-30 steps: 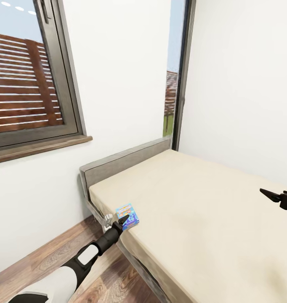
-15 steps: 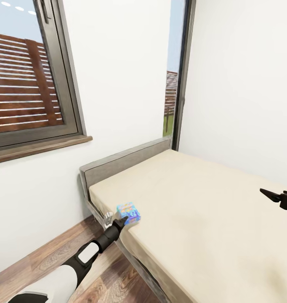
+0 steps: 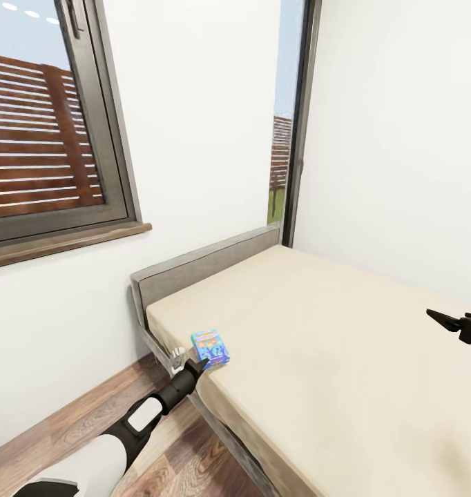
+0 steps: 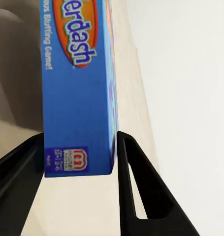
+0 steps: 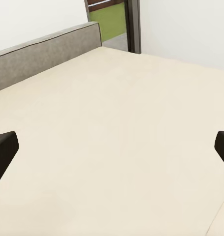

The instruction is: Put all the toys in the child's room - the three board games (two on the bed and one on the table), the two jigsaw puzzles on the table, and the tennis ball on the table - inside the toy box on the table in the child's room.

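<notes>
The light blue board game [image 3: 210, 346] is held at the near left corner of the bed [image 3: 346, 359], standing on edge between the jaws of the left gripper [image 4: 81, 152], which are closed against its two broad faces; its long axis runs straight out from the jaws, so it can be lifted directly. The right gripper [image 3: 448, 320] hovers over the far side of the bed, well apart from the game, its jaws spread wide and empty. Compared with the frame one second earlier, the box is seen to have been tipped up from a tilted lie to a more upright one, the camera being unchanged.

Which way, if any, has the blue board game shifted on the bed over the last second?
Yes. The blue board game, between the left gripper's fingers, has tipped up and edged slightly toward the headboard; the bed and the view are unchanged.
</notes>
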`<state>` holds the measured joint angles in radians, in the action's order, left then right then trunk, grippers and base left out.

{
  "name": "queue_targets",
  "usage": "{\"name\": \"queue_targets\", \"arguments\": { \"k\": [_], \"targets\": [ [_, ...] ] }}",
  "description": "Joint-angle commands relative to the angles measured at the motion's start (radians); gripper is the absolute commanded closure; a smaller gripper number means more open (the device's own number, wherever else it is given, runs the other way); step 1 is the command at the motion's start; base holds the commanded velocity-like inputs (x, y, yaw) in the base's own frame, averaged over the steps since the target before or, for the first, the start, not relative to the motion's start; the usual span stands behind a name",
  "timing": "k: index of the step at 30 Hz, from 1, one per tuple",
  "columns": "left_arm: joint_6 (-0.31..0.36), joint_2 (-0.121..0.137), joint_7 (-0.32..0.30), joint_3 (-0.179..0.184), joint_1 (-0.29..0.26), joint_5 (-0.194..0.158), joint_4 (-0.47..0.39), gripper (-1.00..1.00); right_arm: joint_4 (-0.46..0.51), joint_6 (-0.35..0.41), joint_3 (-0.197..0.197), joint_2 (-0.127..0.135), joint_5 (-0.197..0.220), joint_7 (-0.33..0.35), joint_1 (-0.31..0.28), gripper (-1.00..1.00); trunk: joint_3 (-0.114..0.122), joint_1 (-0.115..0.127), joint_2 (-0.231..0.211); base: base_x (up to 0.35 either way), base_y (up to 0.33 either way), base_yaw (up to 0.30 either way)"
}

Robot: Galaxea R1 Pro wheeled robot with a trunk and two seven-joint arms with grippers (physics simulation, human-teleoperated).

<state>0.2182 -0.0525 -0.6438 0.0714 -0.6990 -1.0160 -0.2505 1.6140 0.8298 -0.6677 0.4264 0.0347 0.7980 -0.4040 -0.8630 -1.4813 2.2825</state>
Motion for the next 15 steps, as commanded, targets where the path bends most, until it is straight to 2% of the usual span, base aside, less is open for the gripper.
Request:
{"name": "queue_targets", "arguments": {
  "k": [1, 4, 9, 10, 12, 15],
  "targets": [
    [0.005, 0.000, -0.002, 0.007, -0.001, -0.009, 0.000, 1.00, 0.000, 0.008, -0.001, 0.000, 0.003, 0.002, -0.001, -1.00, -0.001, 0.000, 0.000, 0.000, 0.000, 0.000],
    [0.004, 0.000, -0.018, 0.007, 0.000, -0.008, -0.001, 1.00, 0.000, 0.007, -0.001, 0.000, 0.003, 0.002, -0.001, -1.00, -0.001, 0.000, 0.000, 0.000, 0.000, 0.000],
    [-0.004, 0.001, -0.116, 0.013, 0.008, 0.005, -0.016, 1.00, 0.000, 0.003, -0.001, 0.000, 0.002, 0.000, -0.001, -1.00, -0.001, 0.000, 0.000, 0.000, 0.000, 0.000],
    [0.054, -0.024, 0.006, 0.263, 0.053, 0.025, -0.312, 1.00, 0.000, -0.019, -0.001, 0.000, -0.005, 0.004, 0.006, -1.00, -0.001, 0.000, 0.000, 0.000, 0.000, 0.000],
    [0.075, -0.024, 0.060, 0.290, 0.076, 0.025, -0.395, 1.00, 0.000, -0.035, -0.001, 0.000, -0.005, 0.004, 0.010, -1.00, -0.001, 0.000, 0.000, 0.000, 0.000, 0.000],
    [0.096, -0.021, 0.099, 0.324, 0.112, 0.026, -0.502, 1.00, 0.000, -0.046, -0.001, 0.000, -0.006, 0.004, 0.013, -1.00, -0.001, 0.000, 0.000, 0.000, 0.000, 0.000]
  ]
}}
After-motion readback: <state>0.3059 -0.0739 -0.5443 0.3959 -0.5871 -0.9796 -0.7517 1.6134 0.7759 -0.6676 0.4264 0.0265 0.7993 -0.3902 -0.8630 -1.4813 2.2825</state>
